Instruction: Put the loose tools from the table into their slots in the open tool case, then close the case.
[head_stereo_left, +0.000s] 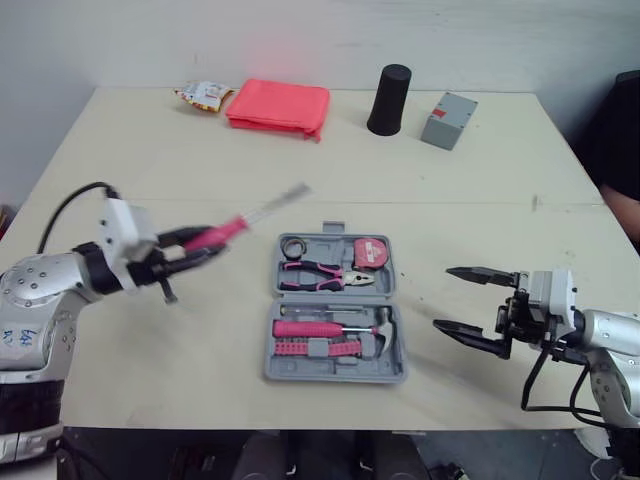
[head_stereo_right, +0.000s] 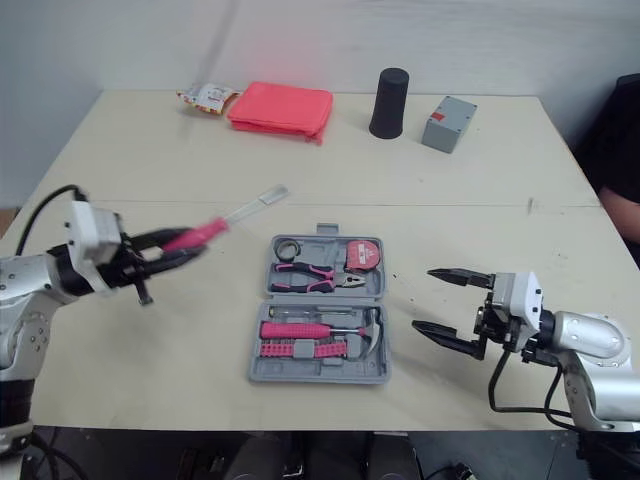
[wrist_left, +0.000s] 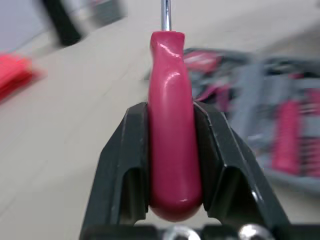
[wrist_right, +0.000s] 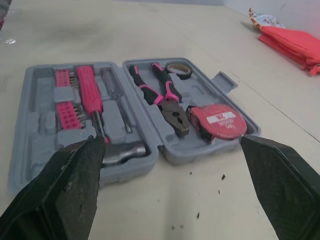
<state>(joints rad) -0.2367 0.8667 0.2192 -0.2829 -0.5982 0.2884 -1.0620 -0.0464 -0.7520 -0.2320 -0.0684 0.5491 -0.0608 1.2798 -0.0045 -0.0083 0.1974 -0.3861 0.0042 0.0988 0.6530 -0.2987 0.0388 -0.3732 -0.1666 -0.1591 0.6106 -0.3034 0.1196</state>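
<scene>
— Pink-handled screwdriver (head_stereo_left: 240, 224): where is it?
— Clamped by its handle between the two black fingers of the left gripper (head_stereo_left: 212, 243), over the left part of the tabletop (head_stereo_left: 450, 190). Its metal shaft points away from the gripper, toward the far right corner. It sits to the left of the tool case, apart from it.
— And the tool case (head_stereo_left: 300, 372)?
— Grey plastic, lying open and flat near the middle of the front edge. The far half holds a small roll of tape (head_stereo_left: 293, 246), pink-gripped pliers (head_stereo_left: 320, 275) and a red tape measure (head_stereo_left: 372, 252). The near half holds a hammer (head_stereo_left: 330, 328) and a row of pink bits (head_stereo_left: 315, 348).
— What about the right gripper (head_stereo_left: 444, 297)?
— Its fingers are spread wide and grasp nothing. It sits low near the front edge, to the right of the case, with its tips pointing at the case.
— Anything else on the tabletop?
— Along the back edge, from left to right: a snack packet (head_stereo_left: 203, 94), a red pouch (head_stereo_left: 280, 105), a black cylinder (head_stereo_left: 390, 100) standing upright, and a small grey box (head_stereo_left: 448, 120).
</scene>
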